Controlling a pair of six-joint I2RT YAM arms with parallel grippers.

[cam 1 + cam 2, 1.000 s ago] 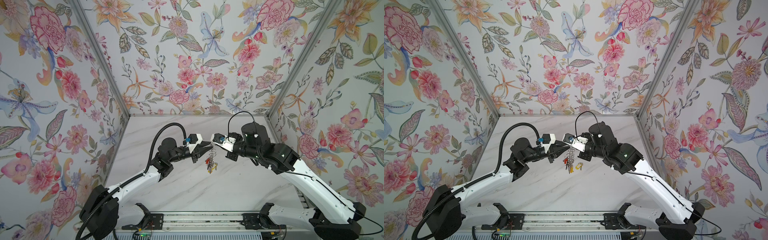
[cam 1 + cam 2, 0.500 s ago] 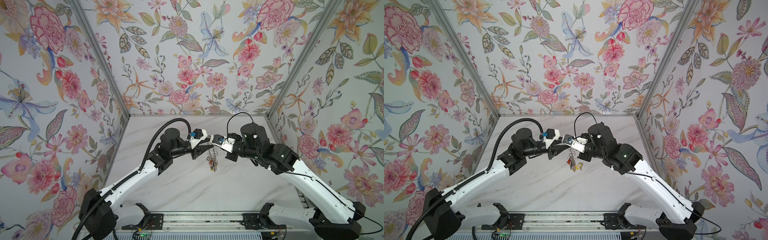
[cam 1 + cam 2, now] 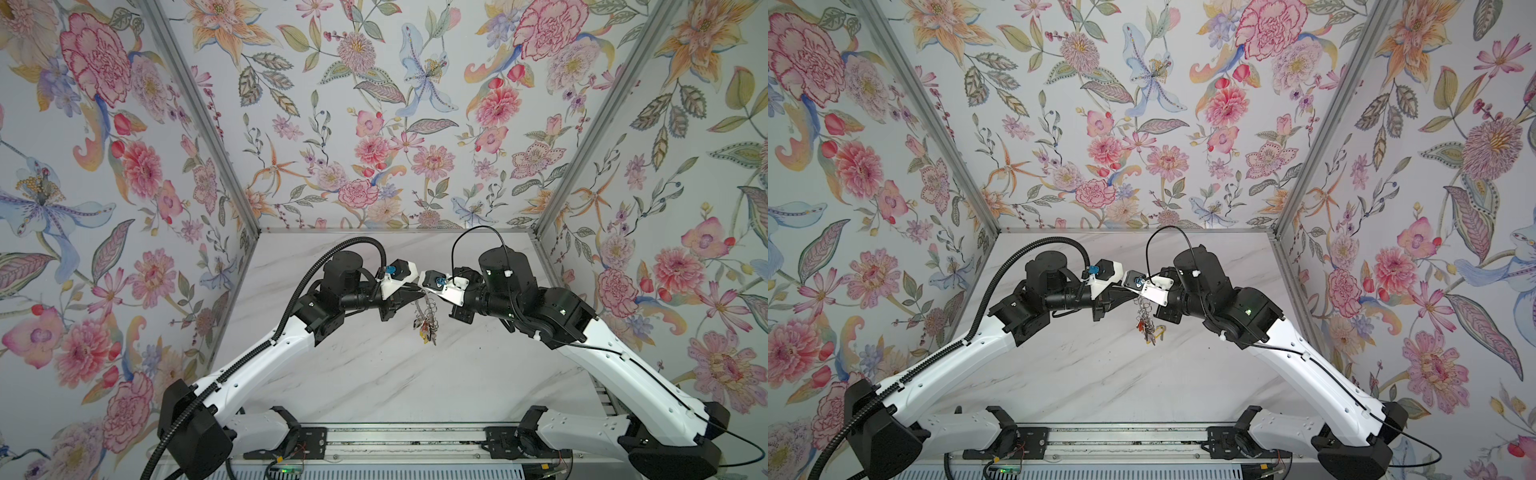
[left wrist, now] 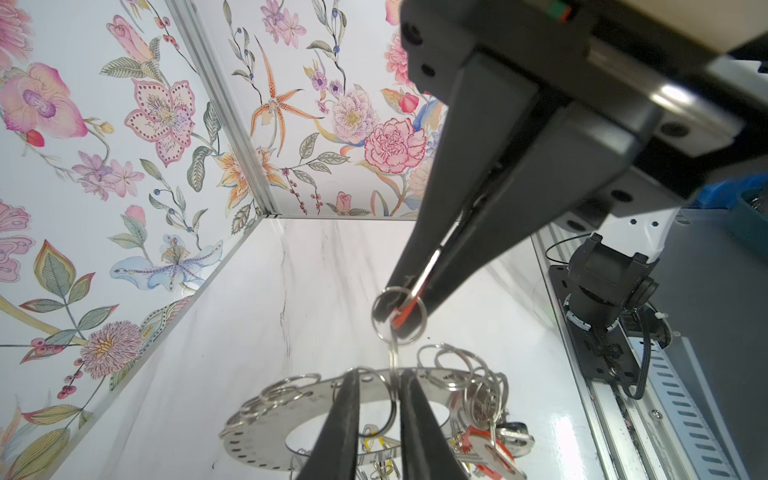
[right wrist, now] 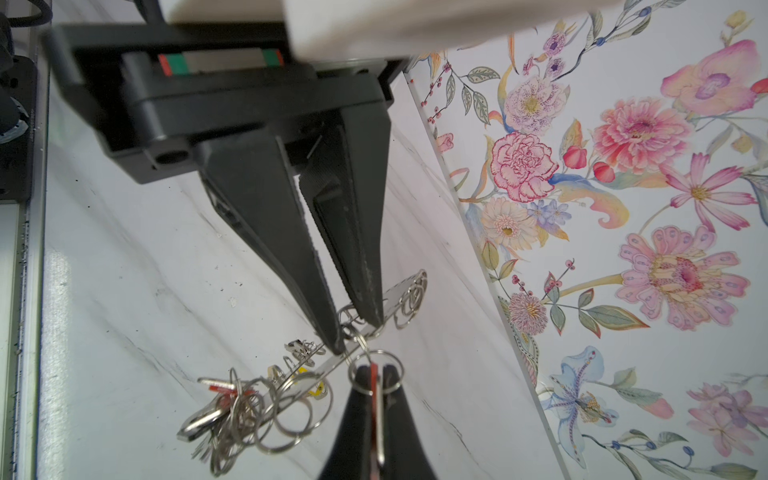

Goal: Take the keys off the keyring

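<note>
In both top views the left arm (image 3: 257, 353) and right arm (image 3: 615, 361) bend inward, elbows out. The left hand (image 3: 420, 294) and right hand (image 3: 430, 299) meet tip to tip above the middle of the marble counter (image 3: 374, 374). The keyring (image 3: 431, 309) hangs just under their tips, clear of the counter, and the keys (image 3: 426, 330) dangle in a bunch below it.

In the left wrist view, the left hand's fingers (image 4: 340, 415) stand slightly apart astride a wire loop (image 4: 392, 361) on the keyring (image 4: 257, 440). Whether they pinch it I cannot tell. Facing them, the right hand (image 4: 401, 320) is clamped on an orange-tagged key (image 4: 405, 309), whose split ring (image 4: 424, 318) links to that loop.

In the right wrist view, the right hand (image 5: 376, 374) grips the orange tag. The keyring (image 5: 399, 291) is seen edge-on at the tips of the left hand (image 5: 355, 332).
</note>
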